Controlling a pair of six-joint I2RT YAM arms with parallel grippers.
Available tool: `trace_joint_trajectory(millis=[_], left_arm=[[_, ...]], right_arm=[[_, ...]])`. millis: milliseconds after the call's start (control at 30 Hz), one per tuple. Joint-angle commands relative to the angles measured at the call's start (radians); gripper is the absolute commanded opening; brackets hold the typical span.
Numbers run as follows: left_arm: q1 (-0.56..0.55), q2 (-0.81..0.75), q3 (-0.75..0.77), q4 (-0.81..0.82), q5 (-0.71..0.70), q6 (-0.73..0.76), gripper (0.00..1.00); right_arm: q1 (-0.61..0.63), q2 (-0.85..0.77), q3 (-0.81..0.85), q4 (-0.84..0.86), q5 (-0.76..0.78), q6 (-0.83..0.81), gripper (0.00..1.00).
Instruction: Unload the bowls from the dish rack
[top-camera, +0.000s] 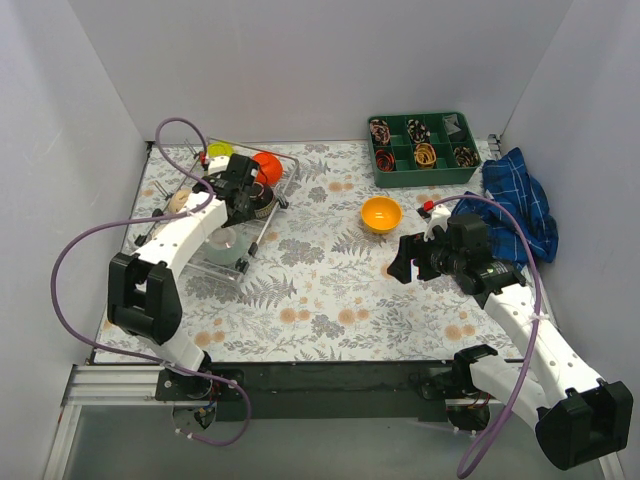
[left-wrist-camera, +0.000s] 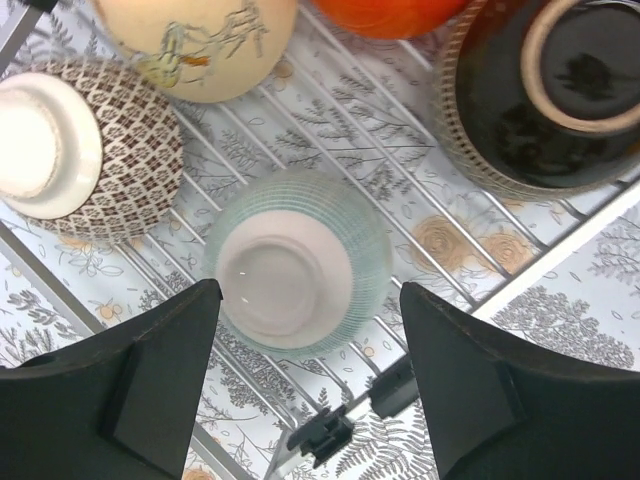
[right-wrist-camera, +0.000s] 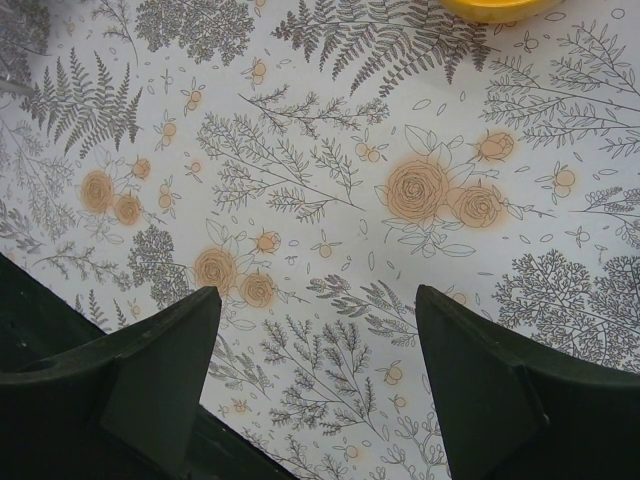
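Observation:
The silver wire dish rack stands at the table's left, and my left gripper hangs over it. In the left wrist view that gripper is open, its tips just short of an upturned pale ribbed bowl lying on the rack bars. Around it lie a brown-patterned bowl, a beige bowl, a red-orange bowl and a dark brown bowl. A yellow-orange bowl sits on the table mid-right. My right gripper is open and empty over the table.
A green compartment tray with small items stands at the back right. A blue checked cloth lies at the right edge. A lime green bowl sits at the rack's far end. White walls enclose the table on three sides.

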Motion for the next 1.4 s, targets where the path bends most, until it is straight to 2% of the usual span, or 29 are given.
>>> trace_joint_trajectory(millis=[0,233,333,467,500,600,633,900,1100,1367], left_arm=[[0.091,-0.057,-0.059,0.024,0.078,-0.035,0.73],[0.134,-0.048,-0.116,0.045,0.198,-0.046,0.70],[0.144,-0.040,-0.129,0.058,0.211,-0.046,0.63],[0.146,-0.033,-0.108,0.061,0.220,-0.043,0.48],[0.146,-0.031,-0.088,0.059,0.218,-0.042,0.38],[0.146,-0.031,-0.035,0.050,0.211,-0.034,0.22],[0.146,-0.033,-0.015,0.047,0.206,-0.032,0.20],[0.146,-0.045,0.084,0.059,0.169,0.003,0.18],[0.146,0.012,0.045,0.119,0.132,0.054,0.18],[0.146,0.043,-0.030,0.237,0.172,0.069,0.21]], right_arm=[[0.002,-0.003,0.025,0.008,-0.001,-0.010,0.87],[0.002,0.007,0.029,0.007,-0.001,-0.011,0.87],[0.001,0.012,0.034,0.007,0.000,-0.011,0.87],[0.002,0.013,0.035,0.007,0.003,-0.011,0.87],[0.002,0.013,0.035,0.008,0.003,-0.011,0.87],[0.002,0.015,0.037,0.007,0.006,-0.011,0.87],[0.002,0.015,0.039,0.007,0.008,-0.011,0.87],[0.002,0.018,0.042,0.008,0.012,-0.016,0.87],[0.002,0.023,0.040,0.007,0.011,-0.020,0.87],[0.002,0.012,0.031,0.008,0.011,-0.022,0.87]])
